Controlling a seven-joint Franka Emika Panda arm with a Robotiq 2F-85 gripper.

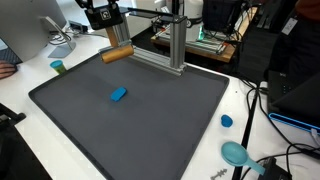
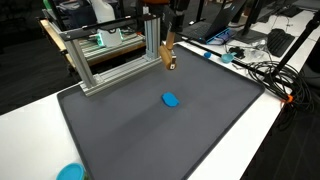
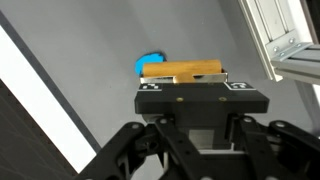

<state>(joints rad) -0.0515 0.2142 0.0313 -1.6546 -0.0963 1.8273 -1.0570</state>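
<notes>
Workspace: dark grey mat (image 1: 150, 125) on a white table (image 1: 25, 88), lab clutter behind. At the mat's back edge a wooden roller (image 1: 121, 55) is held, just in front of the aluminium frame (image 1: 176, 45). The gripper (image 1: 114, 49) is set over it from above, with its fingers clamped on the roller's handle. In the wrist view the wooden roller (image 3: 185, 71) is seen crosswise beyond the fingertips. It is raised clear of the mat.

A blue block (image 1: 119, 95) is laid flat near the mat's middle, well apart from the wooden roller in both exterior views. In the wrist view the blue block (image 3: 148, 63) is partly hidden behind the wooden roller.

Off the mat, on the table: a green cup (image 1: 58, 67) near a back corner, a blue cap (image 1: 227, 121) beside the side edge, and a teal scoop-like thing (image 1: 236, 153) by the front corner. Cables (image 1: 262, 100) are draped along that side.
</notes>
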